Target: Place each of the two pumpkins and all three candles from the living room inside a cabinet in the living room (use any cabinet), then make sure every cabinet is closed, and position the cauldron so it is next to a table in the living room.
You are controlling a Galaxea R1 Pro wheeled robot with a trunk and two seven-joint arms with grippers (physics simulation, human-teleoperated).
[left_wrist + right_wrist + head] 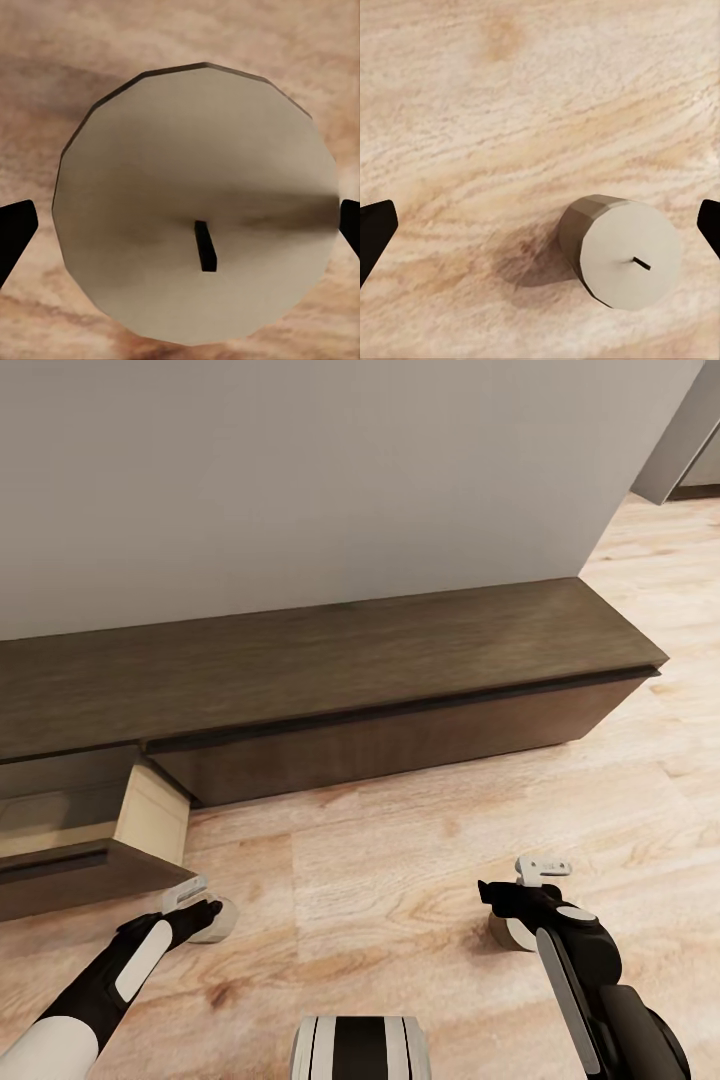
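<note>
The long dark-brown cabinet [330, 670] runs along the wall, and its left drawer [150, 815] is pulled out with its pale wood side showing. A tan candle [223, 920] stands on the floor just in front of that drawer. My left gripper [200, 907] is lowered over it and open. In the left wrist view this candle [195, 202] spans the gap between the fingertips [15, 232]. A second candle [508, 933] stands on the floor under my right gripper [517, 900]. That gripper is open above it, and the candle [622, 251] lies off to one side between the fingers [375, 232].
Pale wood floor [400, 860] stretches in front of the cabinet. A grey wall [300, 480] rises behind it, with an opening at the far right [680, 440]. The robot's base [360, 1050] shows at the bottom edge.
</note>
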